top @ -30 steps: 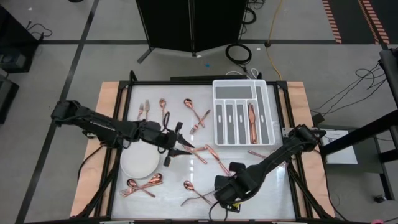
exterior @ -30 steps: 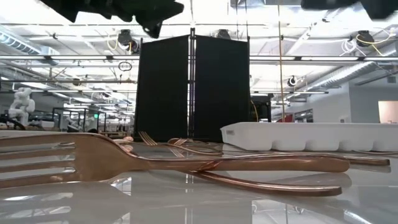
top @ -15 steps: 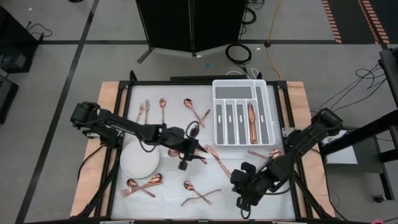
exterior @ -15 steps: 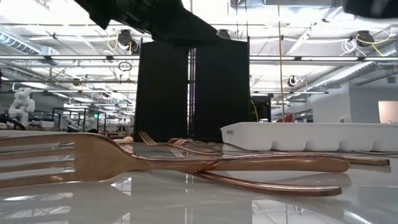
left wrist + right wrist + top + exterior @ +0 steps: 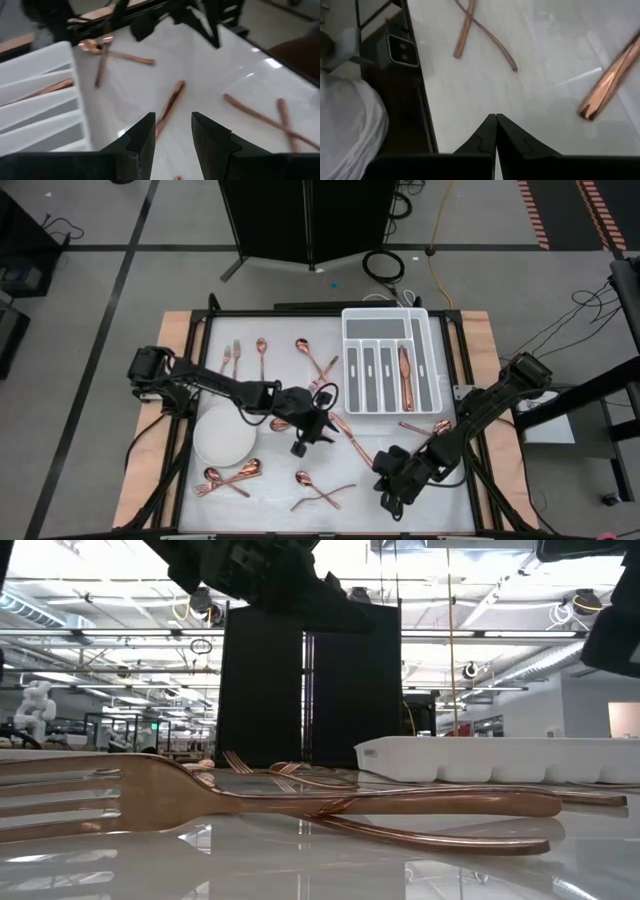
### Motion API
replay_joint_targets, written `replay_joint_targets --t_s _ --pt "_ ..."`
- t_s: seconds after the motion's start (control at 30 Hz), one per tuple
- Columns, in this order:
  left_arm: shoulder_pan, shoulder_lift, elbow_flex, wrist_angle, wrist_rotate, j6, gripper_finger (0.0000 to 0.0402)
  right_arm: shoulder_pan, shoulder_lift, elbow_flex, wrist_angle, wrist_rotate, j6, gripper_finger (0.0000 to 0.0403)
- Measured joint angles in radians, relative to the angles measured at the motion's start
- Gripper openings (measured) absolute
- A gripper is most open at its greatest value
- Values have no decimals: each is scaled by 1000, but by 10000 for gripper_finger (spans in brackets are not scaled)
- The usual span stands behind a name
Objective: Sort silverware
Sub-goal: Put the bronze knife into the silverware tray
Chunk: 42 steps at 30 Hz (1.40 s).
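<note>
While the left gripper (image 5: pixel 318 427) gapes empty and the right gripper (image 5: pixel 388 496) stays pinched, shiny copper silverware (image 5: pixel 345 430) lies scattered

copper silverware (image 5: pixel 318 361) scattered flat, 1 piece trayed

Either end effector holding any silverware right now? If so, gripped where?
Nothing held. Left end effector is open above a piece of silverware on the table; right end effector is shut and empty.
</note>
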Motion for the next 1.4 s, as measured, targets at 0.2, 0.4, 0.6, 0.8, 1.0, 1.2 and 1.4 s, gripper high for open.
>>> replay_joint_targets --t_s 0.2,0.4,0.6,0.8,1.0,1.2,1.4 --pt "7 16 16 1 169 19 128 0 0 0 113 59 -88 0" --pt "5 16 16 -21 202 84 128 3 41 42 201 88 -205 0" --pt "4 16 16 -37 323 157 128 2 166 137 153 -6 -329 0" --pt "-15 68 16 54 333 204 128 4 202 172 -84 21 -245 0" --pt "-10 190 15 234 262 258 128 17 192 173 -128 82 -240 0" --pt "14 254 32 250 173 259 128 53 192 172 -240 200 -186 0" --pt "49 278 32 235 164 211 128 67 192 171 -295 238 -101 0"
